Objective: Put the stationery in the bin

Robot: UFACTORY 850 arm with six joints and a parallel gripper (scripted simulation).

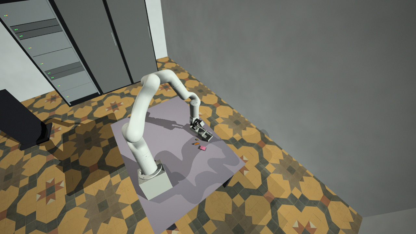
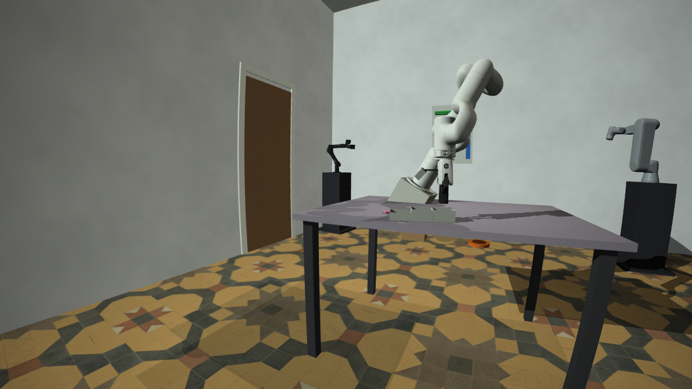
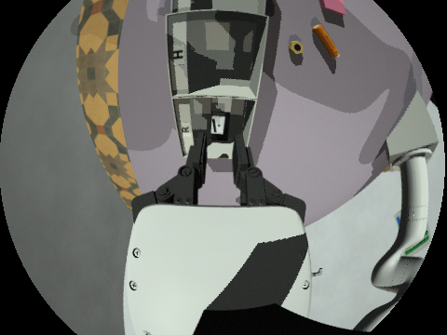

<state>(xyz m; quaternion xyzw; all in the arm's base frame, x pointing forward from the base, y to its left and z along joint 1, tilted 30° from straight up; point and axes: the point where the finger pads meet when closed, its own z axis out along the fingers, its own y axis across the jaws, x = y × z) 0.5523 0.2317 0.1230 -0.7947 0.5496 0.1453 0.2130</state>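
Three bins [image 1: 200,136] [image 2: 421,214] [image 3: 216,91] are standing in a row on one table [image 1: 158,142] [image 2: 507,218] [image 3: 317,135], which four legs [image 2: 312,290] are supporting. One pink sticky-note pad [image 1: 202,148] [image 2: 386,212] [image 3: 333,6], one orange battery-like cylinder [image 1: 196,143] [image 3: 326,41] and one brass-coloured hex nut [image 1: 196,139] [image 3: 291,46] are lying beside them. One black-and-white item [image 3: 218,125] is showing inside the R bin. Three robot arms are standing in the room: one white arm [image 1: 138,119] [image 2: 474,92] [image 3: 414,195], one black arm [image 2: 331,152] and one grey arm [image 2: 641,145]. One orange ring [image 2: 470,244] is lying on the floor.
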